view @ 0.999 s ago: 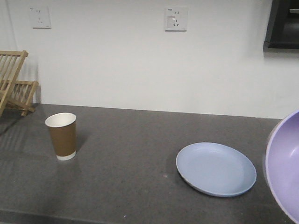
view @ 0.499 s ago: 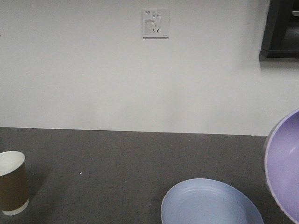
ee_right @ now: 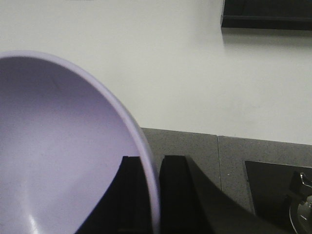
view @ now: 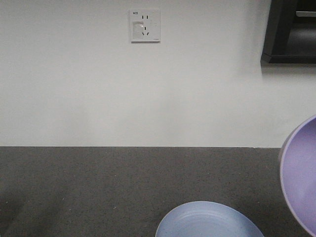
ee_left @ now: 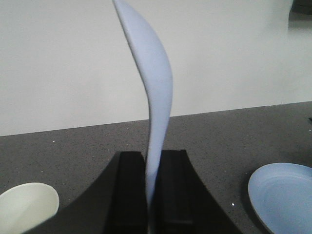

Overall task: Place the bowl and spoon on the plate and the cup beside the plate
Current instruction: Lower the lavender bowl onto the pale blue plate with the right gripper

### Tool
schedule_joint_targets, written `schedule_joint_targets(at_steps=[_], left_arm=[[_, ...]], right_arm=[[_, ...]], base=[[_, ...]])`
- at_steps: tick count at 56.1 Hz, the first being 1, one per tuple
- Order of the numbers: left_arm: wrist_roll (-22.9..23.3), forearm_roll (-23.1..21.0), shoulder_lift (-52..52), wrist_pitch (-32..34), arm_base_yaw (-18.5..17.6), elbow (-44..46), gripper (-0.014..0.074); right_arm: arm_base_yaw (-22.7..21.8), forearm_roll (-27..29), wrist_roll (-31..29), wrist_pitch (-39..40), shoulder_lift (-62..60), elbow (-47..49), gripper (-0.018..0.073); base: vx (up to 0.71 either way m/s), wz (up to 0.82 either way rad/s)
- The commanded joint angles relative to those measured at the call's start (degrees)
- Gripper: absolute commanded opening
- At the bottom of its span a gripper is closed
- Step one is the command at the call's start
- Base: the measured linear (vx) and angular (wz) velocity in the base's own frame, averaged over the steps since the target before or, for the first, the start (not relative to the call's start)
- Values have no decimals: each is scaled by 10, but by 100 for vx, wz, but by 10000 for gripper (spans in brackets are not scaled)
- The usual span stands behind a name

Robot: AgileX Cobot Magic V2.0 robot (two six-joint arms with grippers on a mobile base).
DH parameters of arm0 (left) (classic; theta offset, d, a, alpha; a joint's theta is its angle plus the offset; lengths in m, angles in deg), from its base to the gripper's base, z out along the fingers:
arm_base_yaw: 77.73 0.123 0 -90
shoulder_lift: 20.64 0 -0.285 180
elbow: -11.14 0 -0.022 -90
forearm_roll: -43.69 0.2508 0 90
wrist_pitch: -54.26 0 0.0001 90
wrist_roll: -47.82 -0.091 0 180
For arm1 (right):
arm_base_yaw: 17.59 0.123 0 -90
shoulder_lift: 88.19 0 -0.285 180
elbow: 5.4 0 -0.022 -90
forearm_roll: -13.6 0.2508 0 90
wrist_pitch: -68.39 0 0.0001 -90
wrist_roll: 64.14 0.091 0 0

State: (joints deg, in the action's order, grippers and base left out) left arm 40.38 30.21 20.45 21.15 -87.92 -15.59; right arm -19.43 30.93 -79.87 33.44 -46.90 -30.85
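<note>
While my left claw is pinching the handle of the small pale blue-white soup spoon between jaws narrowed almost together, the spoon is standing upright out of it. Its curved scoop is running past the top of the left wrist view. Below and to the left of that claw, the cream-white mouth of the small paper-like cup is showing on the dark speckled countertop. Below and to its right, the round pale blue ringed plate is lying flat on the same surface. My right claw is gripping the rim of the shallow lilac plastic-like bowl, one jaw on either side of its wall. The bowl is tilting steeply on edge, just right of the plate in the front view. Beyond both claws, a plain white wall with a white wall socket is rising behind the counter.
</note>
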Motion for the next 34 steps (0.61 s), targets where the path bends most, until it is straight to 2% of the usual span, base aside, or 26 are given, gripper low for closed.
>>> schedule_joint_targets(at_steps=[1, 34], left_arm=[[0, -11, 5, 49, -5, 12, -6], [0, -11, 5, 49, -5, 12, -6]], right_arm=[[0, 8, -3, 53, 4, 15, -8], [0, 9, -3, 53, 4, 15, -8]], base=[[1, -1], [0, 0]])
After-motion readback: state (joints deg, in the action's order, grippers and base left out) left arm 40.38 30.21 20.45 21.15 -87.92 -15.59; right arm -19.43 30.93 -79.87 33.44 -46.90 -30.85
